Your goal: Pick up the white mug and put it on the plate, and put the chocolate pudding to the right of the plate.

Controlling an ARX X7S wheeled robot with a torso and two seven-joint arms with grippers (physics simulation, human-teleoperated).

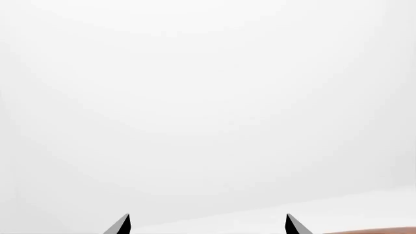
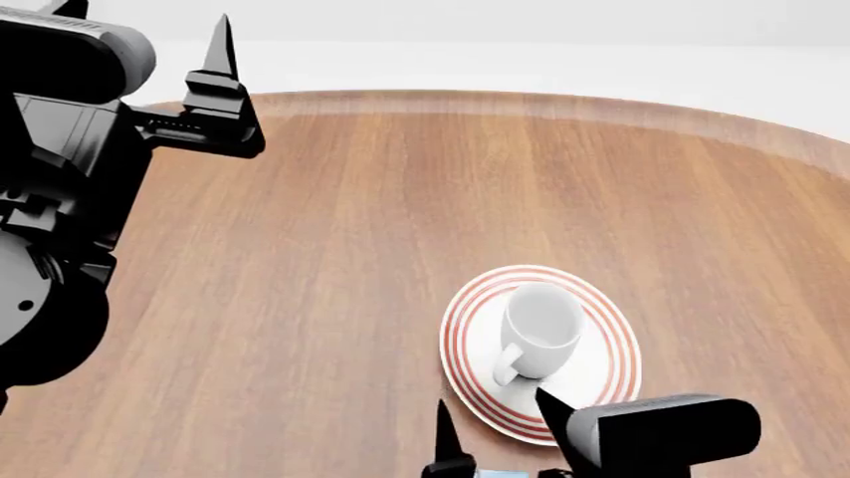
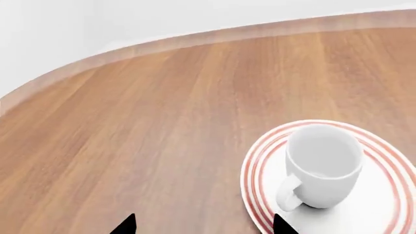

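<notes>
The white mug (image 2: 542,327) stands upright on the plate (image 2: 604,383), near its centre, its loop handle turned toward the robot; that half of the job looks done. The plate, ringed in red, sits on a round wooden table (image 2: 332,249).

The right gripper (image 2: 499,423) hangs at the plate's near edge, its two dark fingertips spread apart with nothing between them; in the right wrist view the same tips (image 3: 201,225) frame bare wood just beside the plate's rim (image 3: 256,161). The left gripper (image 2: 219,70) is raised well away from the plate, toward the table's far left edge, and in its own wrist view its tips (image 1: 208,225) stand parted against blank white, holding nothing.

Of the chocolate pudding only a sliver of light blue (image 2: 499,473) shows at the head view's lower edge, nearer the robot than the plate; its exact lie cannot be told.

As a judgement, the carton should be light and fairly stiff but crushable, with smooth printed faces that may slip. A modest squeeze across its narrow faces, near mid-length, looks the safest hold. The glossy mug is heavier, slick and breakable, so any move past the plate calls for clearance.
</notes>
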